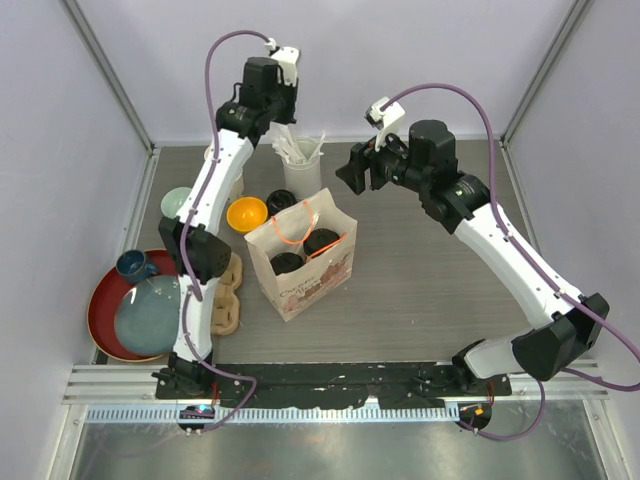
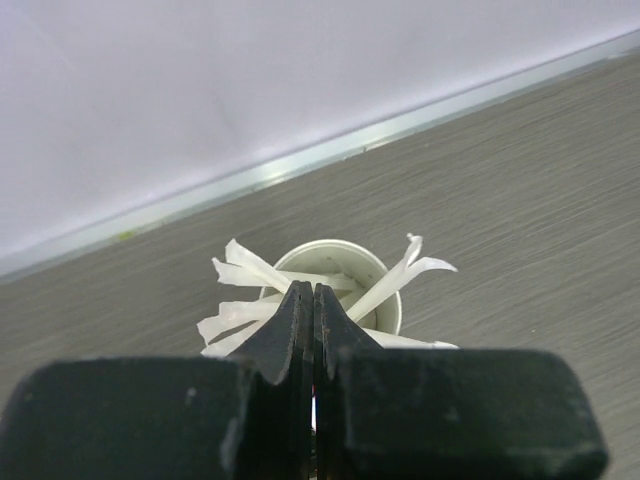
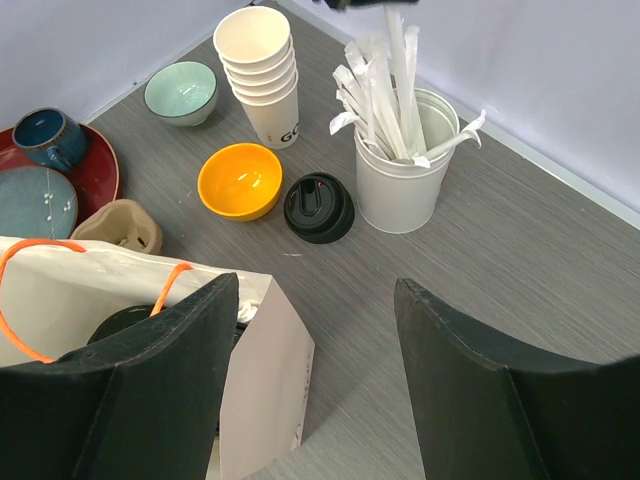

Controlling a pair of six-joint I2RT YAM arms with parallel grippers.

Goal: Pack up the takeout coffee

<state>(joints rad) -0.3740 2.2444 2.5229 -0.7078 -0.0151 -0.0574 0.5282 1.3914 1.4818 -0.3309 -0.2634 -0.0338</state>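
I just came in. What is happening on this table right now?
Two robot arms are packing takeout coffee. Both lidded cups already stand in the paper bag. The left gripper is shut over the white tub of wrapped straws and seems to pinch a straw. The right gripper hangs open beside the tub, holding nothing.

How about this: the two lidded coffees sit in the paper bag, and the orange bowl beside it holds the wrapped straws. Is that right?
Not quite. The wrapped straws stand in the white tub, not the orange bowl, which is empty, as the right wrist view shows. The two lidded coffees do sit in the paper bag.
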